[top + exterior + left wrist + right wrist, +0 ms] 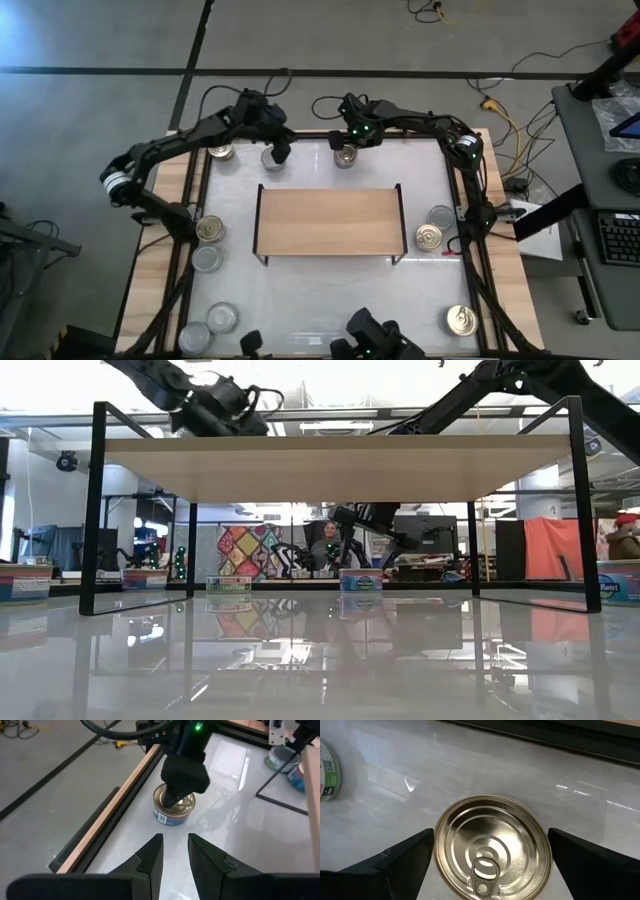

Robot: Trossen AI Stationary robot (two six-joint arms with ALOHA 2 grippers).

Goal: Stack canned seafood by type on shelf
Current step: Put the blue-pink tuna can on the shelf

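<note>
Right gripper poised over a gold-topped can at the table's far edge beyond the shelf: fingers spread wide, can centred between them, untouched. Left gripper nearby, fingers narrow, empty.

The shelf stands at the table's middle, nothing on it. Behind it, near the far edge, sit 3 cans: 1 toward the far-left corner, 1 under the left gripper, 1 between the right gripper's spread fingers. 2 cans lie left of the shelf, 2 right of it. 2 lie at the near-left corner, 1 at the near-right.
</note>
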